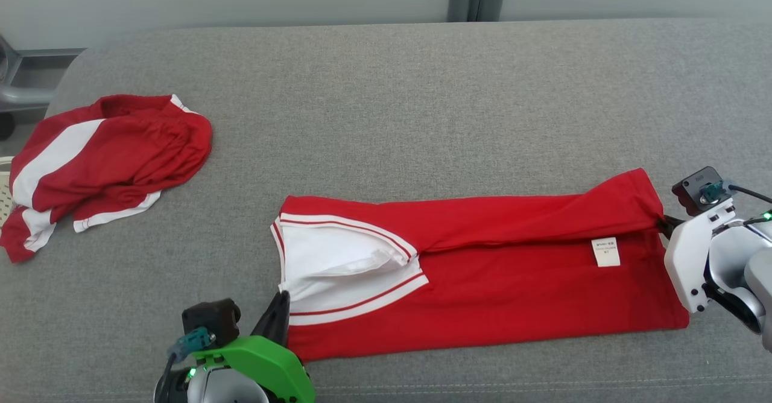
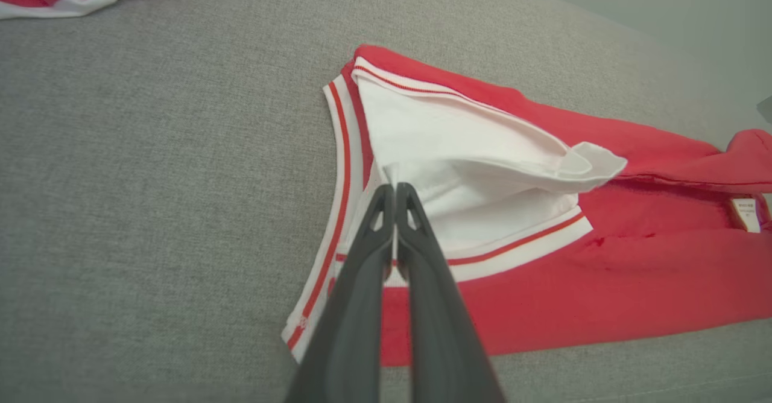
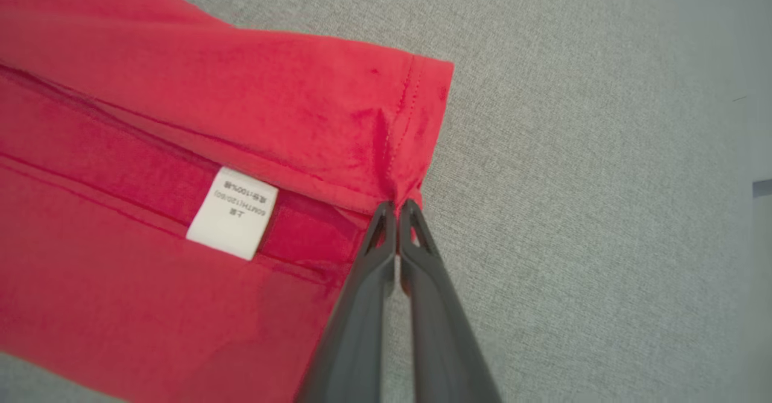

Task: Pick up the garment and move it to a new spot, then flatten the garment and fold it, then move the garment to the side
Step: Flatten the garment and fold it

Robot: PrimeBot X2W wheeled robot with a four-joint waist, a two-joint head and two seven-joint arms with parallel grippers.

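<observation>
The red garment (image 1: 494, 294) lies half-folded on the grey cushion (image 1: 386, 89), well right of the crumpled pile (image 1: 102, 161). The left gripper (image 2: 395, 187) pinches its white lining (image 2: 458, 149) at the end nearest that pile; the right gripper (image 3: 397, 204) clamps the hem corner (image 3: 416, 180) farthest from it.

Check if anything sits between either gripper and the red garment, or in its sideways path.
Nothing between: left gripper is shut on the white fabric of the garment, right gripper on its red hem corner. Sideways, a crumpled red-and-white pile lies on the grey cushion to the robot's left; a long move there would likely meet it.
</observation>
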